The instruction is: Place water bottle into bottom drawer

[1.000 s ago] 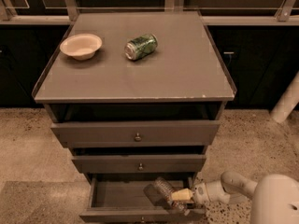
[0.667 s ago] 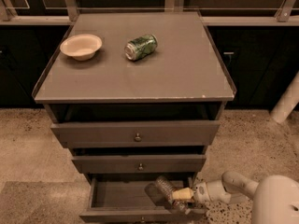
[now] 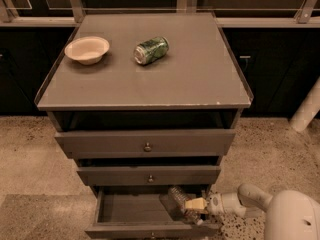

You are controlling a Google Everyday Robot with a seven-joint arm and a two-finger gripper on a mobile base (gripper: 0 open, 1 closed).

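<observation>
Water bottle point(image 3: 178, 198) is down at the right end of the bottom drawer point(image 3: 125, 209), which is pulled out (it's the lowest drawer). The bottle lies slanted, neck pointing toward the front. The claw point(image 3: 196, 204) comes in from the right on the white arm point(image 3: 240, 201) and is clamped on the bottle's upper half. Above that, the middle drawer point(image 3: 115, 176) and top drawer point(image 3: 100, 144) sit pushed in. Up on the table point(image 3: 150, 84), a green can point(image 3: 151, 50) lies on its side, with a cream bowl point(image 3: 87, 49) near it on the left.
</observation>
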